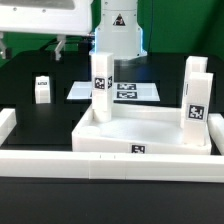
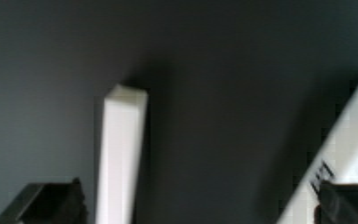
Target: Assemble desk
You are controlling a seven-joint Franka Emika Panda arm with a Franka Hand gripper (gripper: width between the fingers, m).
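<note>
The white desk tabletop (image 1: 140, 135) lies rim-up near the front rail. One tagged leg (image 1: 100, 85) stands upright at its far corner on the exterior view's left. Two more legs (image 1: 193, 100) stand at its right side. A fourth, short leg (image 1: 42, 89) rests on the black table at the left. The arm (image 1: 118, 30) hangs over the black table near the short leg. In the wrist view my gripper (image 2: 197, 207) is open. A white leg (image 2: 123, 150) runs close to one dark finger (image 2: 51, 205), and another tagged white part (image 2: 345, 140) lies by the other finger. Nothing is clamped.
The marker board (image 1: 125, 90) lies flat behind the tabletop. Low white border rails run along the front (image 1: 100, 165) and the left (image 1: 5, 125). My white hand hangs at the upper left, with cabling behind it.
</note>
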